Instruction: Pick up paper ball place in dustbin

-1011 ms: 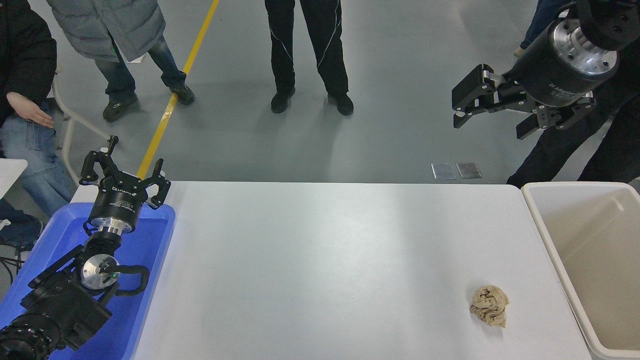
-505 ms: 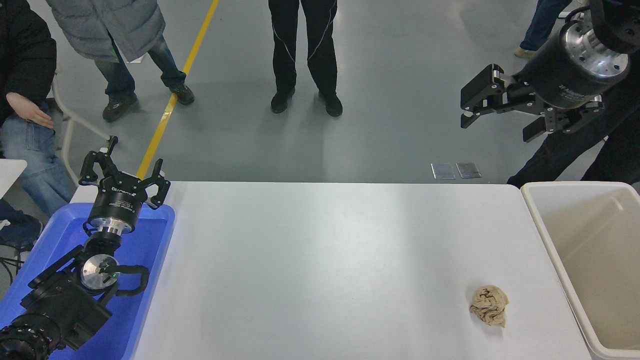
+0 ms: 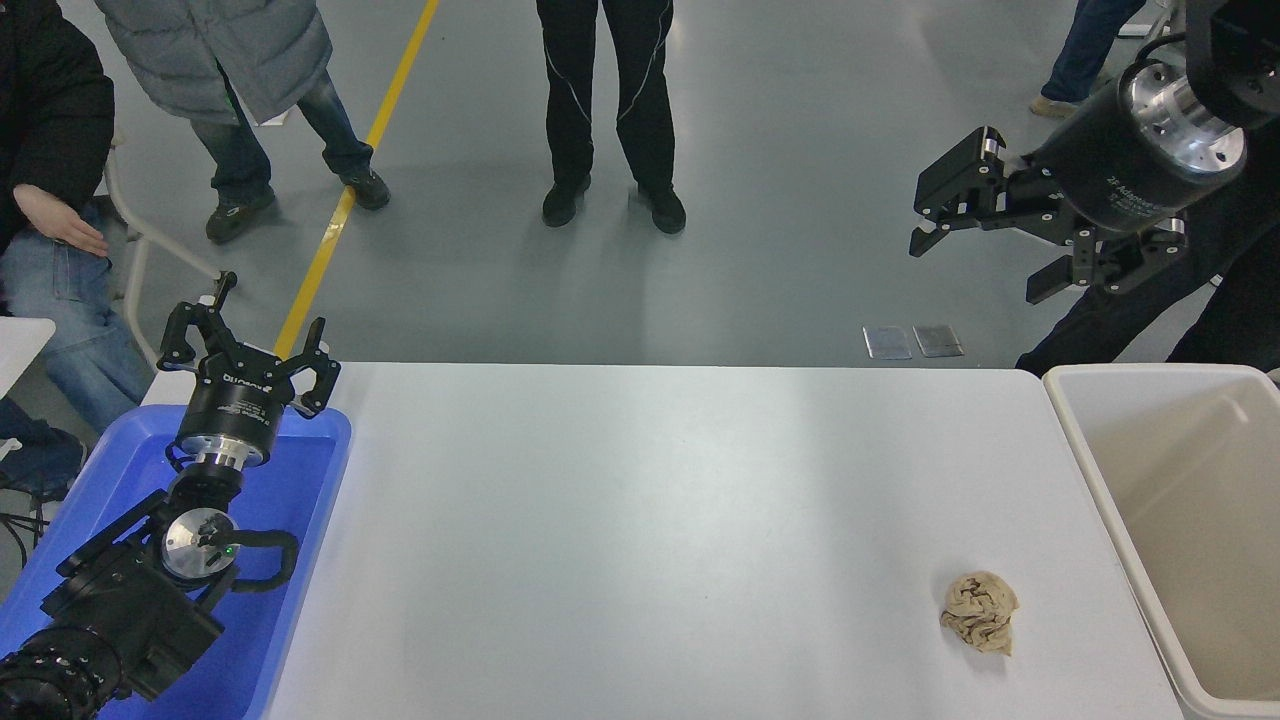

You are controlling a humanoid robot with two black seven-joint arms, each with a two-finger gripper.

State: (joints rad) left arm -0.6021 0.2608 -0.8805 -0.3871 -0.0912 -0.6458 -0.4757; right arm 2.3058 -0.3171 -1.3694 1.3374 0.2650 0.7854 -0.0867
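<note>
The right hand (image 3: 975, 250), fingers spread and empty, has dipped slightly beyond the counter's (image 3: 640, 520) far right corner. The paper ball (image 3: 979, 612) stays near the counter's right edge beside the dustbin (image 3: 1100, 470), whose right side is cut off.

Bare table (image 3: 650, 520) around paper ball (image 3: 979, 611), dustbin (image 3: 1100, 480) rim near

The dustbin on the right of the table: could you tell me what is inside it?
The dustbin shows only bare cream walls and floor where visible; its right and near parts run out of frame. The paper ball lies outside it, on the table.
</note>
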